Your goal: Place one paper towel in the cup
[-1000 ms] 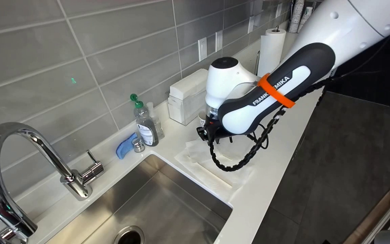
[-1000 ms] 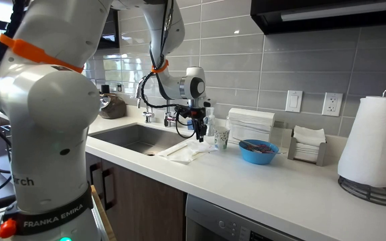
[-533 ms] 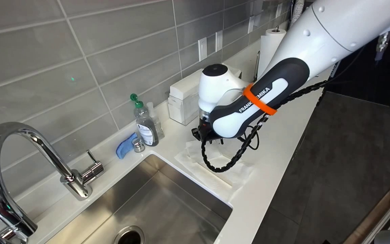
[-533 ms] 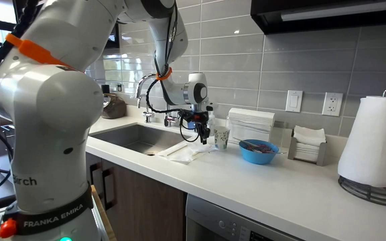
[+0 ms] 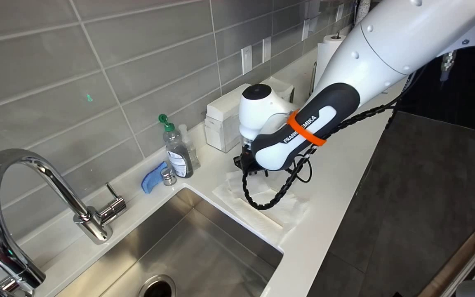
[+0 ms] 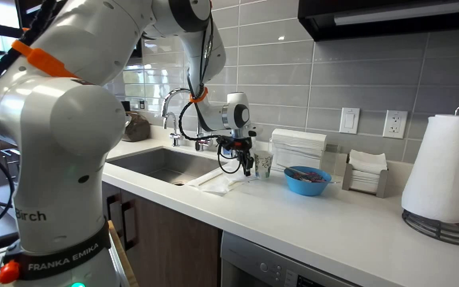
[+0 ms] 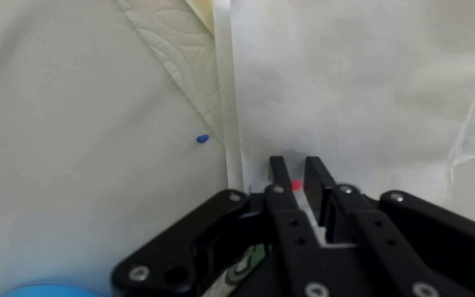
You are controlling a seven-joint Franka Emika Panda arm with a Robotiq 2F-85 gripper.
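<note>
Flat white paper towels lie on the counter beside the sink; a folded paper towel (image 7: 344, 103) fills much of the wrist view and also shows in both exterior views (image 5: 248, 185) (image 6: 217, 185). My gripper (image 7: 295, 165) points down, low over this sheet near its edge. Its fingers are apart by a narrow gap with nothing held between them; I cannot tell whether the tips touch the paper. The white cup with green print (image 6: 263, 164) stands upright close beside the gripper (image 6: 248, 171). Part of the cup (image 7: 248, 264) shows behind the gripper linkage in the wrist view.
A blue bowl (image 6: 307, 183) stands beyond the cup. A white boxy towel holder (image 5: 223, 123) and a soap bottle (image 5: 177, 154) stand along the wall. The steel sink (image 5: 204, 251) borders the towels. A napkin holder (image 6: 365, 175) and paper roll (image 6: 444, 167) stand farther along.
The gripper has moved down toward the towels and closer to the cup. In an exterior view the arm has shifted left and down and now hides the cup. The towels have not visibly moved.
</note>
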